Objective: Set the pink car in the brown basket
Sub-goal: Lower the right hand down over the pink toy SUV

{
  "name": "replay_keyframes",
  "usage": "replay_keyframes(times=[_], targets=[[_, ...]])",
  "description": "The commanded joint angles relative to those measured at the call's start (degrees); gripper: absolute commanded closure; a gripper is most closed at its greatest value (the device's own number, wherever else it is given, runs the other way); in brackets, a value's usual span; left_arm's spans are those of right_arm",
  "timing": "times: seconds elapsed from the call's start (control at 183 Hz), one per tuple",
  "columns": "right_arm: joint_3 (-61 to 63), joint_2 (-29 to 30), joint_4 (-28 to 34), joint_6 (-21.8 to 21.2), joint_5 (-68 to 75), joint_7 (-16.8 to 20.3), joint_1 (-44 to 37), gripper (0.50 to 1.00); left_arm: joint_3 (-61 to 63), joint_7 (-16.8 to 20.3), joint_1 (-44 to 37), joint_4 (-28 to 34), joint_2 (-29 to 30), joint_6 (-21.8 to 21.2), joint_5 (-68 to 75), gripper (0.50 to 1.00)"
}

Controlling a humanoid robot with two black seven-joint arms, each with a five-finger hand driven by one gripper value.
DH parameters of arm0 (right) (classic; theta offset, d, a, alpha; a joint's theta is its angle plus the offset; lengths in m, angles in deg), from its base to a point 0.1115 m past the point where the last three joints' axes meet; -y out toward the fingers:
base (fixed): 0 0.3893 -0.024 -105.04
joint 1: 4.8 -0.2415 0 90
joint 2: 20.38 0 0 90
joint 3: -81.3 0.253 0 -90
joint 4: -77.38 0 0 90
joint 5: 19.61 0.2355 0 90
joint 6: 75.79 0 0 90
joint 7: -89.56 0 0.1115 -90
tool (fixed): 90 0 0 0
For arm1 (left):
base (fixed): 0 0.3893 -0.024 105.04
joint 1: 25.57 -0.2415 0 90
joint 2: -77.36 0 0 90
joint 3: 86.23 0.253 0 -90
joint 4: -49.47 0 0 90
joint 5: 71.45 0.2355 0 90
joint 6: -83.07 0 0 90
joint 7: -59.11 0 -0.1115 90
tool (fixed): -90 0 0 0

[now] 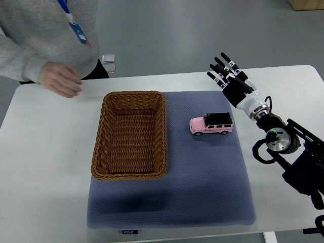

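A: Top view, entry one: car (pixel 211 123), pink with a black roof, on its wheels on the blue mat (pixel 202 192), just beside the basket (pixel 130 172), not in it. Basket holds nothing.

B: Right hand (pixel 234 81)?

A: Above the worktop (pixel 45 177) beyond the car, apart from it. Fingers (pixel 220 65) spread and straight, released; they hold and touch nothing. Left hand: not in view.

B: Risks?

A: Item one: the car has wheels, so a sideways nudge during the grasp likely rolls it along the mat. Item two: it is small and low, so fingers closing too high may slip off the roof. Item three: it lies close to the basket's wall; a low carry could knock the rim. Item four: a person's hand (pixel 61 79) hovers over the worktop's far corner near the basket, possibly entering the path.
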Motion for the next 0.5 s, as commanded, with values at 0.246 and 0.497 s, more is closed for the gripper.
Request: replay_keyframes(times=[0.246, 0.497], targets=[[-0.5, -2.6, 0.0, -0.4, -10.6, 0.5, -1.6, 0.587, 0.0, 0.0, 0.3, -0.4, 0.0, 0.0, 0.0, 0.500], [-16.9, -14.1, 3.1, -4.0, -53.3, 0.5, -14.8, 0.587, 0.0, 0.0, 0.4, -0.4, 0.0, 0.0, 0.0, 0.500]])
